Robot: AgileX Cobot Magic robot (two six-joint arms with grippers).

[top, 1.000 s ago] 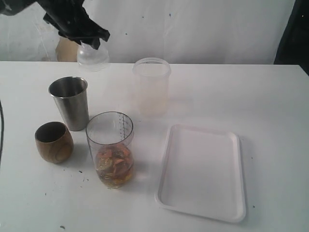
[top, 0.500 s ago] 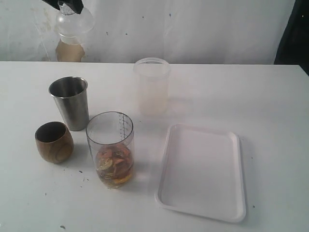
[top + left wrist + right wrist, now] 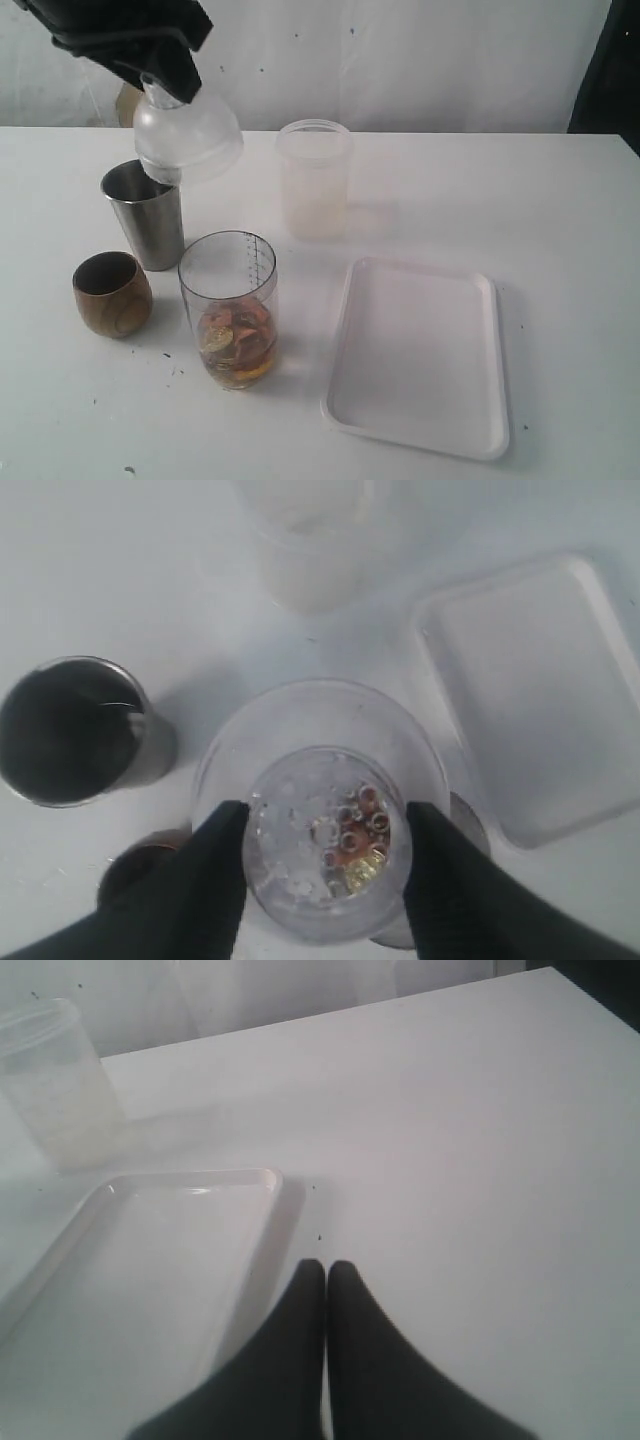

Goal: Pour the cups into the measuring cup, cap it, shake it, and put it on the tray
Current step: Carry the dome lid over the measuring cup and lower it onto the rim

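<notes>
The left gripper (image 3: 166,85), up and well off to the far left of the tray (image 3: 415,264), is a blocky, matt-black piece with an angular, faceted housing. Seen close, its two fingers (image 3: 215,885) are broad black blades with a smooth, dull surface and rounded tips. The right gripper (image 3: 326,1272), just beside the tray, looks much the same: two slim black fingers, blunt at the ends, that widen toward the base into dark curved shoulders.

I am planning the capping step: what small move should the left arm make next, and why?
Probably lower the clear domed plastic cap, gripped in the left jaws, onto the clear graduated plastic measuring cup: it holds brown pieces and stands uncapped.
</notes>
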